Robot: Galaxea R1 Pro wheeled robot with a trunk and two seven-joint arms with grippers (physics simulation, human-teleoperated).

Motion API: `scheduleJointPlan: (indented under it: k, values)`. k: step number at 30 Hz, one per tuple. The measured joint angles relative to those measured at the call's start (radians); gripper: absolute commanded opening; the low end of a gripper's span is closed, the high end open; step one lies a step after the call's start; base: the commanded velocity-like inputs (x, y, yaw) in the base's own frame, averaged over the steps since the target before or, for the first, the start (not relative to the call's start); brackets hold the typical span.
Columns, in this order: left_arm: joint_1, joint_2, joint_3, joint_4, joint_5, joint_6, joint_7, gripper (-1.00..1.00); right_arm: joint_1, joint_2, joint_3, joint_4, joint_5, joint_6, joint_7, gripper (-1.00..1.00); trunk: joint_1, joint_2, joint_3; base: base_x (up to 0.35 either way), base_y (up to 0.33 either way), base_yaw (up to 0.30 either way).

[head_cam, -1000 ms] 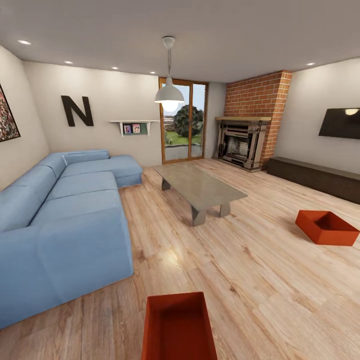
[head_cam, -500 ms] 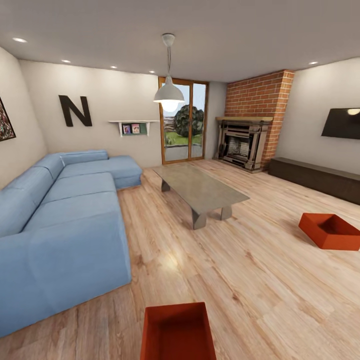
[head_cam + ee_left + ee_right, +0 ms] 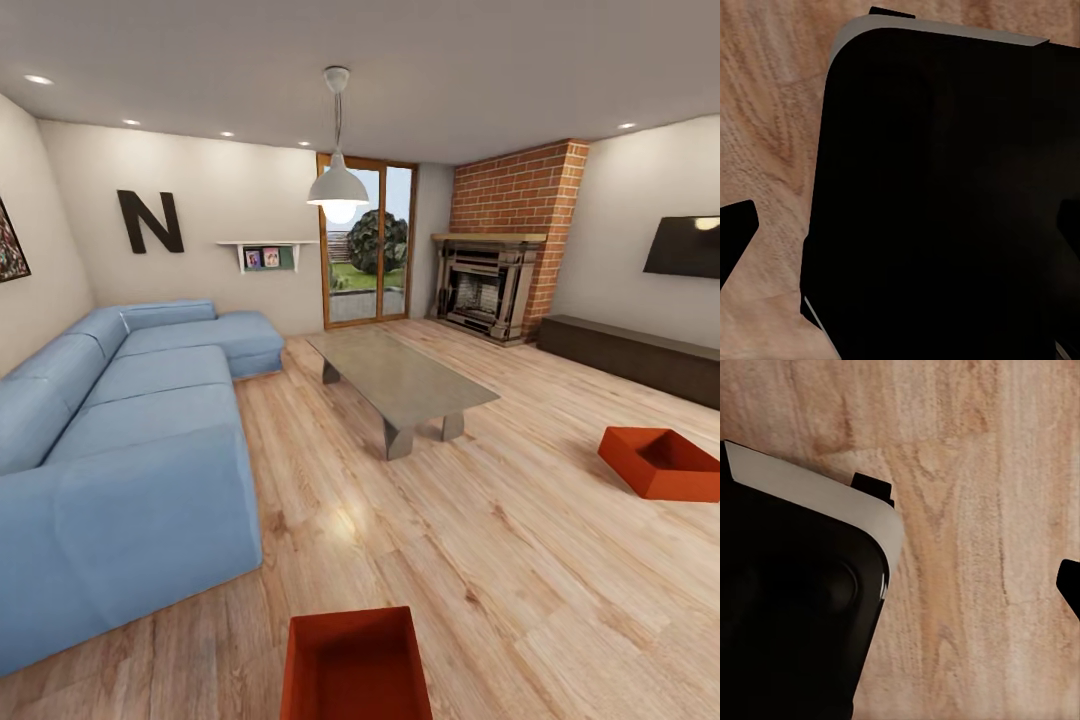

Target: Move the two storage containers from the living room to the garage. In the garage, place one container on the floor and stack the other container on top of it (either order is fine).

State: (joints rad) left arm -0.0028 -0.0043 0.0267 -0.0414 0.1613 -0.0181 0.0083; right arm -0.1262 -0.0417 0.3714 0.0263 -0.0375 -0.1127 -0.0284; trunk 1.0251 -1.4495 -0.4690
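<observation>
In the head view, the living room is seen: a light wood plank floor (image 3: 520, 560), beige walls, a blue corner sofa (image 3: 130, 440) along the left side, a grey low table (image 3: 400, 380) in the middle, a brick fireplace (image 3: 495, 285) in the far right corner and a black "N" (image 3: 150, 221) on the back wall. One red-orange storage container (image 3: 355, 665) is set on the planks at the lower edge, just in front of the robot, open side up. The second storage container (image 3: 662, 462) lies well apart at the right, near a dark low cabinet (image 3: 630, 355). The planks between the two containers are bare.

In the left wrist view, a dark rounded robot body (image 3: 937, 202) is shown over wood planks; a black finger tip (image 3: 735, 232) is caught at the edge, and how far the left gripper is spread cannot be told.

In the right wrist view, the dark body with a pale rim (image 3: 795, 600) is seen above planks, a black finger tip (image 3: 1071, 585) at the edge; the right gripper's spread cannot be told.
</observation>
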Motion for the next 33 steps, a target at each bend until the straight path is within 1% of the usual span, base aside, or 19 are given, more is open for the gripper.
scheduleJointPlan:
  k: [12, 22, 29, 33]
  values:
    - [0.000, 0.000, 0.000, 0.000, 0.002, 0.000, 0.000, 1.00, 0.000, 0.001, 0.000, 0.000, 0.001, 0.004, -0.001, 1.00, 0.000, 0.000, 0.000, 0.000, -0.065, 0.000]
    - [0.000, 0.000, 0.000, 0.000, 0.002, 0.000, 0.000, 1.00, 0.000, -0.003, 0.000, 0.000, 0.001, 0.002, -0.003, 1.00, 0.000, 0.000, 0.000, 0.000, -0.001, 0.193]
    - [0.000, 0.000, 0.000, 0.000, 0.002, 0.000, 0.000, 1.00, 0.000, -0.005, 0.000, 0.000, 0.000, 0.000, -0.003, 1.00, 0.000, 0.000, 0.000, 0.000, 0.000, 0.041]
    - [0.000, 0.000, 0.000, 0.000, 0.002, 0.000, 0.000, 1.00, 0.000, -0.006, 0.002, 0.000, 0.009, -0.001, -0.002, 1.00, 0.000, 0.000, 0.000, 0.000, 0.000, 0.003]
